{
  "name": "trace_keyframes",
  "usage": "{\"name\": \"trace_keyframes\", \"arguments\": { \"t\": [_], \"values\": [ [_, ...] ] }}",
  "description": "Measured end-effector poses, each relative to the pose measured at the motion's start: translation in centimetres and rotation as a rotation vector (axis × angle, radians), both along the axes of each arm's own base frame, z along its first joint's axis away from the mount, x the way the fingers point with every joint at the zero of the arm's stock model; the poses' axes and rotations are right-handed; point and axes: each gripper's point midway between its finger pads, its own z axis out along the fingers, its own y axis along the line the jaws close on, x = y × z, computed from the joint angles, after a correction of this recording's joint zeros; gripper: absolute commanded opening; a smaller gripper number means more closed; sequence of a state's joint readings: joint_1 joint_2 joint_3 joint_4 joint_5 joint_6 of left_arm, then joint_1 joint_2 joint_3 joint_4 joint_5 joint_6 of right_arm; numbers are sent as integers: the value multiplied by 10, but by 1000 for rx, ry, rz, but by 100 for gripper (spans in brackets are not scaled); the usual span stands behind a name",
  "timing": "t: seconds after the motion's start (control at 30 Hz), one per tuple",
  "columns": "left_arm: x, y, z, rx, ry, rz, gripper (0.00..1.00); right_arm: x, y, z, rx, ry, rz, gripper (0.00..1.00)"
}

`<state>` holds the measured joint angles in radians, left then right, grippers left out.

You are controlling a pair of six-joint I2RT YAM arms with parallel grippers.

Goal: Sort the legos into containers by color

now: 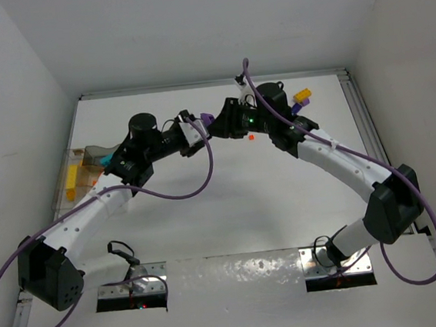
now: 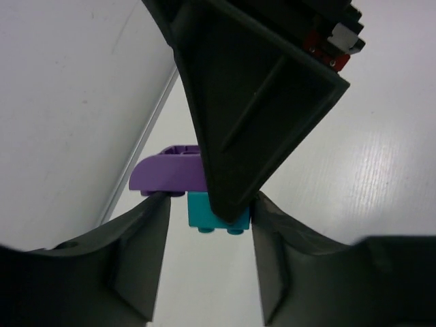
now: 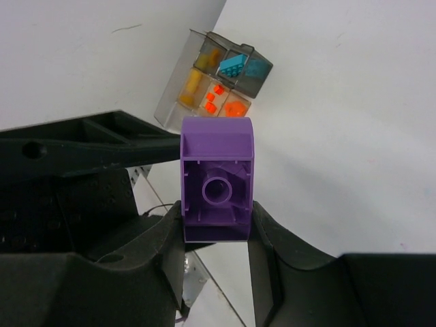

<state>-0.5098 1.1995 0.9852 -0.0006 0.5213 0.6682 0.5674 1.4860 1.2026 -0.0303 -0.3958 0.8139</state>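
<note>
My right gripper [image 3: 216,228] is shut on a purple lego [image 3: 216,178], held above the table with its hollow underside facing the right wrist camera. A teal lego [image 2: 204,211] is stuck to that purple lego [image 2: 167,174]. My left gripper [image 2: 208,225] has come up to it from the left. Its fingers flank the teal lego and one right fingertip, and a narrow gap shows on the left side. The two grippers meet at the back centre, at the purple lego [image 1: 207,120]. The clear container [image 3: 253,76] holds teal, orange and yellow legos in separate compartments.
The container [image 1: 60,188] stands at the table's left edge, partly hidden by the left arm. A yellow lego [image 1: 301,95] and a purple one [image 1: 299,106] lie at the back right, behind the right arm. A tiny orange lego [image 1: 252,137] lies near the centre.
</note>
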Motion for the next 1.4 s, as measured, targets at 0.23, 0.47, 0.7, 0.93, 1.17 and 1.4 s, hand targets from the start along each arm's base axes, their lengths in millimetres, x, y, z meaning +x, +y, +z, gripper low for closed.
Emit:
{"name": "trace_keyframes", "arguments": {
  "t": [0.23, 0.47, 0.7, 0.93, 1.17, 1.4],
  "values": [
    [2, 1, 0, 4, -7, 11, 33, 0, 0, 0, 2, 0, -3, 0],
    [-1, -1, -2, 8, 0, -7, 58, 1, 1, 2, 18, 0, -7, 0],
    [2, 1, 0, 2, 0, 21, 19, 0, 1, 1, 20, 10, -5, 0],
    [2, 2, -2, 3, 9, 22, 0, 0, 1, 1, 20, 12, -5, 0],
    [-7, 11, -31, 123, 26, 13, 0, 0, -15, -2, -8, 27, -36, 0],
    [-24, 29, -86, 245, 168, 33, 0, 13, -49, 27, 14, -44, -123, 0]
  ]
}}
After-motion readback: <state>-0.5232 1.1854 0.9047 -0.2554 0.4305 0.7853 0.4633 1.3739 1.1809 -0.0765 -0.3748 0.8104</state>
